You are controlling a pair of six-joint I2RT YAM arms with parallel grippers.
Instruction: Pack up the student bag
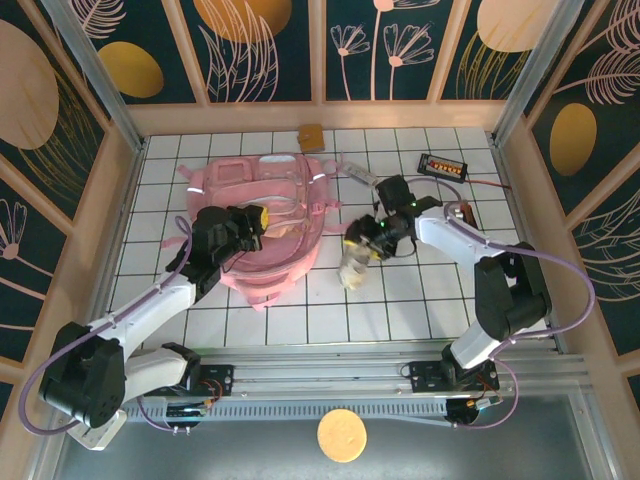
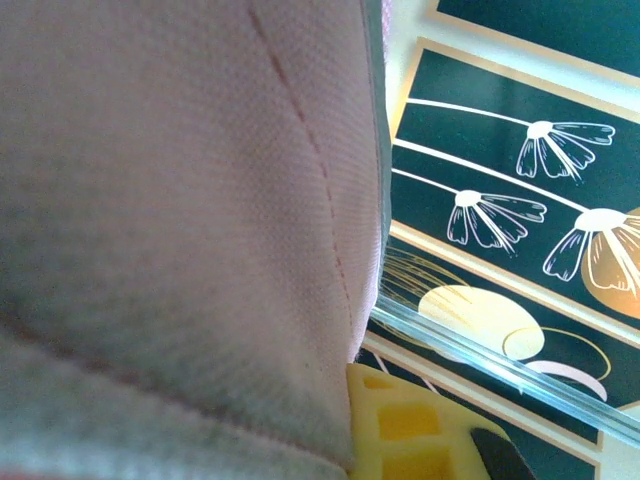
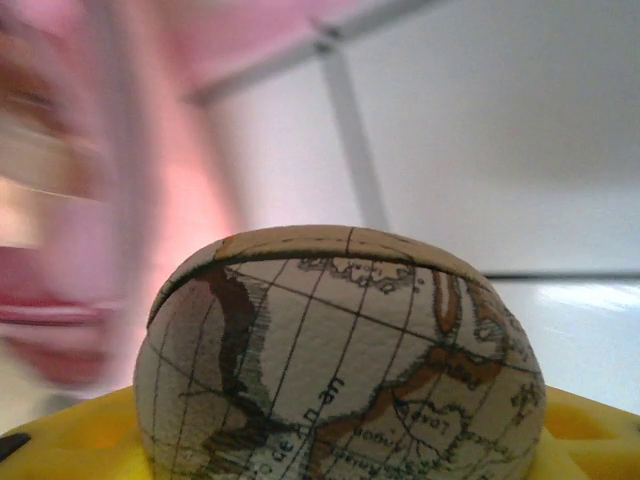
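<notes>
**Left hand pinches bag, right hand grips pencil case**

The student bag point(image 1: 262, 195) lies flat on the white-tiled table point(image 1: 430, 295), toward 9 o'clock from the table's middle. The left hand point(image 1: 255, 222) is clamped tight on the bag's pink fabric near its middle. The right hand point(image 1: 360, 250) is just off the bag's 3 o'clock edge. Its yellow pads point(image 3: 590, 430) are closed around a small map-printed pencil case.

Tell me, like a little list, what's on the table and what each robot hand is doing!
Biggest thing: pink backpack, lying on the white tiled table
Left hand: shut, pinching the backpack's fabric
Right hand: closed around a small pencil case, just right of the backpack
Also there: small black gadget, far right of the table
</notes>
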